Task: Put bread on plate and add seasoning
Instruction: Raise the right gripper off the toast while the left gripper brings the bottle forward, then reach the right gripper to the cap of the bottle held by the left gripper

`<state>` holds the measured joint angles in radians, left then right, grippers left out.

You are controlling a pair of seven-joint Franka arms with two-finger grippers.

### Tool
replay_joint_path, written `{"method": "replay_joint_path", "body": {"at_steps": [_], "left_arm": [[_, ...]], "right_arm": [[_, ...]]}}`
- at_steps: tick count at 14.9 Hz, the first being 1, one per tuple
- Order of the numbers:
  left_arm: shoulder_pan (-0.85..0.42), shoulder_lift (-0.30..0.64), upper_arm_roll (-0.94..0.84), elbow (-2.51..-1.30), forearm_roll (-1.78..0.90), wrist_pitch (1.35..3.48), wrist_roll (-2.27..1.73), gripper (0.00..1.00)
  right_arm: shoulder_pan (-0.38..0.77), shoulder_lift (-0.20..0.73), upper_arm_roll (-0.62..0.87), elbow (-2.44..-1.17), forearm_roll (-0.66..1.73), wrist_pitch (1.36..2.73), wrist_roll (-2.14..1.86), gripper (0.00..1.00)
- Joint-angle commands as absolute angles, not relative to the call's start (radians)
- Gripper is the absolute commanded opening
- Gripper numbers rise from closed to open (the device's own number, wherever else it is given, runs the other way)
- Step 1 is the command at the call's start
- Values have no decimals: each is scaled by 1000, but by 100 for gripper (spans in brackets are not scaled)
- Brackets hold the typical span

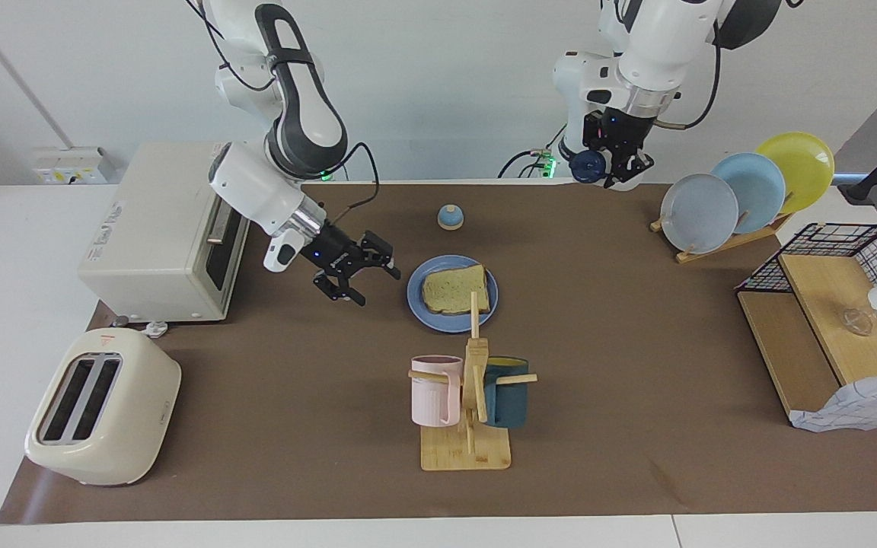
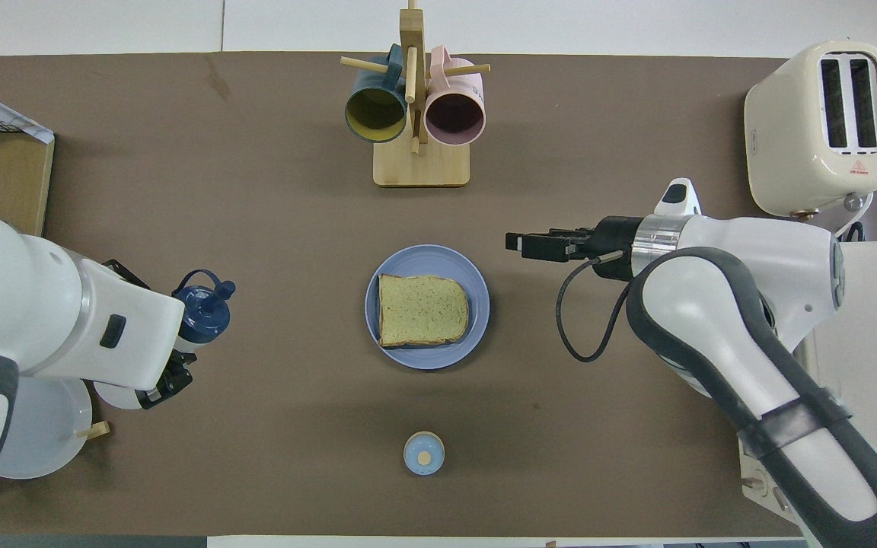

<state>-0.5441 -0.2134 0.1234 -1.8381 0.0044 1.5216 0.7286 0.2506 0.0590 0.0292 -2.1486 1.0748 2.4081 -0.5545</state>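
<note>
We see tan speckled bread (image 1: 454,290) with brown crust on a periwinkle plate (image 1: 416,301); navy-capped white seasoning bottle (image 2: 200,317); brown table mat (image 1: 606,396); pink mug (image 1: 435,390), teal mug (image 1: 507,392).

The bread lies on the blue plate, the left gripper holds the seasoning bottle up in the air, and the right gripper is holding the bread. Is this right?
One part is wrong. The right gripper holds nothing: it is open and hangs over bare mat beside the plate, apart from the bread, as the facing view shows. The bread does lie on the plate, and the left gripper does hold the seasoning bottle in the air.
</note>
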Motion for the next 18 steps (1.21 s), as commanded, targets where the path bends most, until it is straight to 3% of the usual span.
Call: {"method": "replay_joint_path", "body": {"at_steps": [1,6,12,13,14,16,18], "left_arm": [[-555,-238,126,-1853,6,1509,750,42],[-555,-239,89,-1853,6,1497,774,41],[-561,-252,51,-1859,5,1482,943,40],[-561,-252,48,-1861,2,1483,949,40],[-561,-252,46,-1867,-24,1489,959,40],[-561,-261,46,-1867,-73,1508,954,40],[-561,-265,46,-1868,-112,1528,951,40]], "right_arm": [[227,-30,37,-2145,979,2320,-375,100],[230,-93,43,-1956,772,2065,33,100],[359,-121,60,-1856,782,2098,334,98],[386,-118,64,-1853,782,2135,362,92],[440,-117,66,-1855,782,2207,415,79],[526,-104,64,-1856,769,2337,509,69],[557,-104,66,-1859,762,2362,514,63]]}}
